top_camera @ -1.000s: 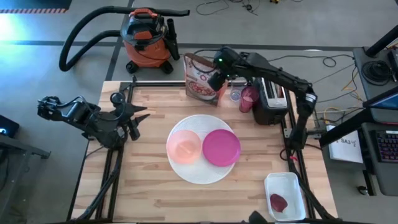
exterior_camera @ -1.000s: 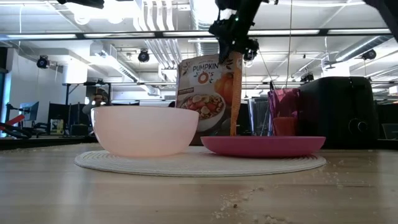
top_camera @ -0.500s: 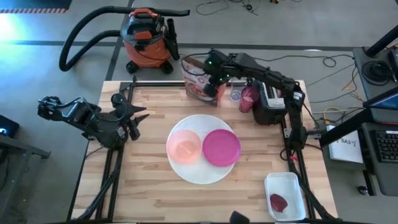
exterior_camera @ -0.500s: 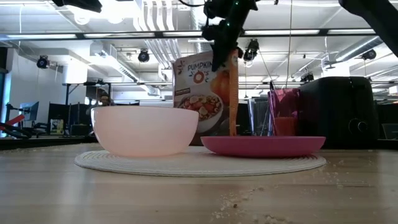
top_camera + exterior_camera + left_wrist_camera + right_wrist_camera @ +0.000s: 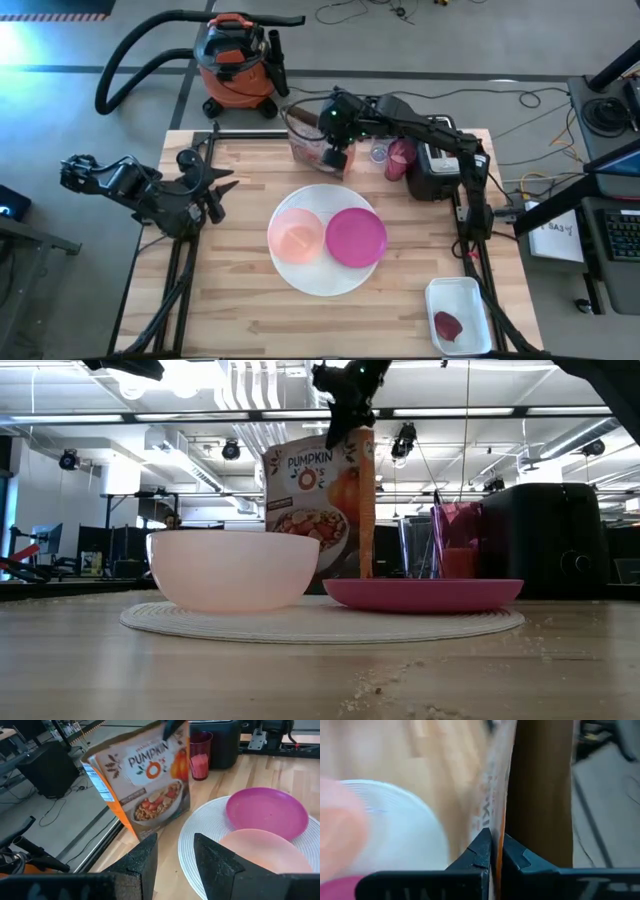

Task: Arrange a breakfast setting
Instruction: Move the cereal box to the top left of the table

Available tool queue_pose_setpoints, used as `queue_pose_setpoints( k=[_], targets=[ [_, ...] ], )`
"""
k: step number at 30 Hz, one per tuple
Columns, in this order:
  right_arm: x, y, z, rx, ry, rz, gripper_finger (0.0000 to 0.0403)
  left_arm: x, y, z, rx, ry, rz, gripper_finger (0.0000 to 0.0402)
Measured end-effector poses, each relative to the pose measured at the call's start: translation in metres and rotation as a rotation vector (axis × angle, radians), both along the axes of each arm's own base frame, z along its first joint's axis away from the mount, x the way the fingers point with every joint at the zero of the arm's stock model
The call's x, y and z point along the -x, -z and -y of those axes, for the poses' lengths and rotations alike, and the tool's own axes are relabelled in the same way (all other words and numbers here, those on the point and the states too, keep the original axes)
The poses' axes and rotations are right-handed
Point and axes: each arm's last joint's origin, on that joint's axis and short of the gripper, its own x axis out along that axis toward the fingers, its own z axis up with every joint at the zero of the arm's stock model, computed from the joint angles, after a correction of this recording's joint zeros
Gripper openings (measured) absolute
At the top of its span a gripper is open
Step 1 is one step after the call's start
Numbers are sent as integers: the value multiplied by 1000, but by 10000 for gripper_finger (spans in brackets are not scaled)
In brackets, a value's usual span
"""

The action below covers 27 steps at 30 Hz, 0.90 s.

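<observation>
A large white placemat (image 5: pixel 325 268) lies mid-table with the pale pink bowl (image 5: pixel 295 237) and the magenta plate (image 5: pixel 356 237) on it. At the far edge stand a pink cup (image 5: pixel 399 160) and a clear glass (image 5: pixel 379 152). My right gripper (image 5: pixel 495 851) is shut on a "Pumpkin O's" cereal box (image 5: pixel 320 500), left of the cup. At the table's left side my left gripper (image 5: pixel 175 862) waits open, pointing toward the box (image 5: pixel 145 790). No spoon shows. My right gripper pinches the cereal box's thin top edge (image 5: pixel 496 827) between its two fingers, near the box's top corner (image 5: pixel 352 438). The fingers come from above, pointing down. The box hangs below them, slightly tilted; the bowl hides whether its bottom is clear of the table.
A black toaster (image 5: pixel 435 160) stands at the far right, beside the cup. A white tray (image 5: pixel 470 295) holding a dark red thing sits at the near right corner. An orange-and-black shop vacuum (image 5: pixel 235 65) stands on the floor beyond the far edge. Crumbs lie on the near boards.
My right gripper has gone toward the table's left edge and a little nearer. The cereal box has gone left with it, has turned from leaning back to nearly upright, and its top stands higher in the low view.
</observation>
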Motion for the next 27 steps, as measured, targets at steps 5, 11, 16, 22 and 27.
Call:
queue_pose_setpoints(
  k=[5, 11, 16, 22, 27],
  targets=[
    [2, 1, 5, -12, -25, -8, 8, -2, 0, 0, -27, -18, -7, 111],
    [-4, 1, -4, 1, -151, -2, 8, -13, 4, 3, -132, 11, -89, 111],
    [-6, 1, -8, 25, -273, -9, 8, -28, 7, 7, -297, 35, -192, 111],
    [-7, 0, -13, 18, -417, 3, 8, -43, 9, 9, -384, 73, -256, 111],
    [-7, 1, -15, 65, -545, -15, 8, -49, 11, 2, -390, 37, -287, 111]
  ],
)
